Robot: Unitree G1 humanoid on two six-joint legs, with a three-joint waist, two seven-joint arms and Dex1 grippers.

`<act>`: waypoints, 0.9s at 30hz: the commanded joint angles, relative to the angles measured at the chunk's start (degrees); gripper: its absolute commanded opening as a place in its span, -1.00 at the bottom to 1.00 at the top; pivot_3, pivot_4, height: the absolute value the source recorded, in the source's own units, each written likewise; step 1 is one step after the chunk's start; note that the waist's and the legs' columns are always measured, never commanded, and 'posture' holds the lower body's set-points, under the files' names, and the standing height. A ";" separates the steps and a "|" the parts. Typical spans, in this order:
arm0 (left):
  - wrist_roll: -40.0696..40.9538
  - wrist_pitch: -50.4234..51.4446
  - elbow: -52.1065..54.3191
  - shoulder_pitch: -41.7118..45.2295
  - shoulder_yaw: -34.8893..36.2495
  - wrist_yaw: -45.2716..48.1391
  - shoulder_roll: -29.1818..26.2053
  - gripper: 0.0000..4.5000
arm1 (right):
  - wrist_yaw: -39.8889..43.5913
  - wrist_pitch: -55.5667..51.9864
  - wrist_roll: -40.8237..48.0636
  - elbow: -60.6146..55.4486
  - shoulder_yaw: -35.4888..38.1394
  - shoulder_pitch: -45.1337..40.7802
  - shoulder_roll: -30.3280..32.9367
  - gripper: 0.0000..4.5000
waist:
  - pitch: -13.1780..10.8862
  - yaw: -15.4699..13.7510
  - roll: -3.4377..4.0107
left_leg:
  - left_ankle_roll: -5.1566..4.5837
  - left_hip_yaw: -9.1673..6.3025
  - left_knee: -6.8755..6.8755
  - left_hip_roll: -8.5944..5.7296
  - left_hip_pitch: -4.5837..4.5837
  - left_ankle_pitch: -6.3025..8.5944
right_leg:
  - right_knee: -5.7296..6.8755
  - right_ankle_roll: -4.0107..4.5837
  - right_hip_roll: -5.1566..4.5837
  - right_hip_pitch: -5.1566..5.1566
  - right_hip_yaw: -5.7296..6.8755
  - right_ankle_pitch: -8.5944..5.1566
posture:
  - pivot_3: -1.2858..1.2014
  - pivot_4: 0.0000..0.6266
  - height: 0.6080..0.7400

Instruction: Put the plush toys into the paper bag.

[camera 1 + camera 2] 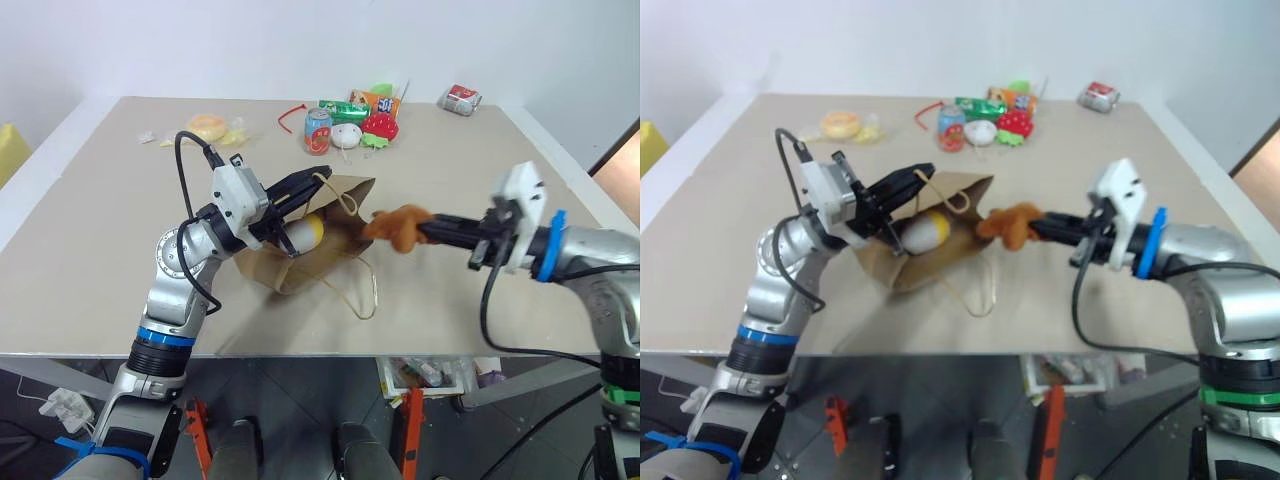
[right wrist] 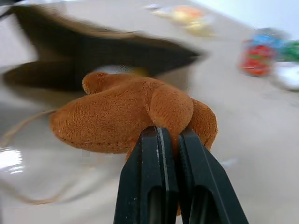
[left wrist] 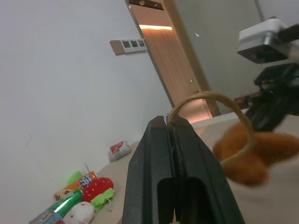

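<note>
The brown paper bag [image 1: 290,272] lies on its side mid-table, its mouth facing my right arm. My left gripper [image 1: 310,182] is shut on the bag's upper loop handle [image 3: 210,95] and holds the mouth lifted open. Inside the mouth rests the white egg-shaped plush toy [image 1: 303,232] with its yellow end. Just outside the opening, above the table, hangs the brown fuzzy plush toy [image 1: 398,228], pinched from behind by my right gripper [image 1: 425,230], which is shut on it. In the right wrist view the brown toy [image 2: 126,119] sits before the dark bag mouth.
The bag's other handle [image 1: 360,295] trails on the table toward the front edge. At the back stand a drink can [image 1: 317,131], a red strawberry toy [image 1: 380,127], a small white round object [image 1: 347,135] and a crushed can [image 1: 460,98]. A yellow wrapped item [image 1: 208,127] lies back left.
</note>
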State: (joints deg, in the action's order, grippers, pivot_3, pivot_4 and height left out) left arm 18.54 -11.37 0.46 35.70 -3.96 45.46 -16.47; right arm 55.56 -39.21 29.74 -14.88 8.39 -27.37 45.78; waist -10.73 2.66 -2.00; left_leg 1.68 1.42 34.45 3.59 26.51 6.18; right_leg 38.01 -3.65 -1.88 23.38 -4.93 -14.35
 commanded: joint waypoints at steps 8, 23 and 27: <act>-0.03 -0.83 1.31 1.28 0.87 -0.28 -0.14 -1.00 | -6.68 0.65 -4.00 3.00 -10.49 -8.02 -9.24 -0.97 | 0.00 -0.04 0.00 | -0.01 -0.01 -0.02 0.02 0.00 -0.01 | 0.00 0.05 0.01 0.06 0.05 0.05 | 0.03 -0.52 1.00; 0.07 -1.02 0.88 1.68 0.83 -0.08 0.02 -1.00 | -13.57 1.10 -11.83 13.08 -18.92 -14.77 -20.44 0.03 | 0.00 -0.12 -0.01 | -0.01 -0.04 -0.11 0.02 0.10 -0.01 | 0.00 -0.13 0.03 0.08 0.08 0.09 | 0.03 -0.52 1.00; 0.03 -1.02 0.75 1.71 0.85 -0.04 0.11 -1.00 | -12.07 -1.02 -9.29 11.52 -16.41 -14.68 -19.82 0.44 | 0.00 -0.11 -0.01 | -0.01 -0.05 -0.11 0.02 0.10 -0.01 | 0.00 -0.13 0.03 0.09 0.10 0.09 | 0.03 -0.52 1.00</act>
State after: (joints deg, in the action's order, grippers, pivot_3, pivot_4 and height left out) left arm 18.45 -11.38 0.44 35.97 -3.69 45.47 -16.49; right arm 42.29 -38.57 17.82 -0.79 -11.37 -41.18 25.19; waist -10.73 2.55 -2.00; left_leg 1.67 1.38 34.34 3.61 26.61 6.17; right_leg 38.01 -3.77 -1.85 23.46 -4.83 -14.27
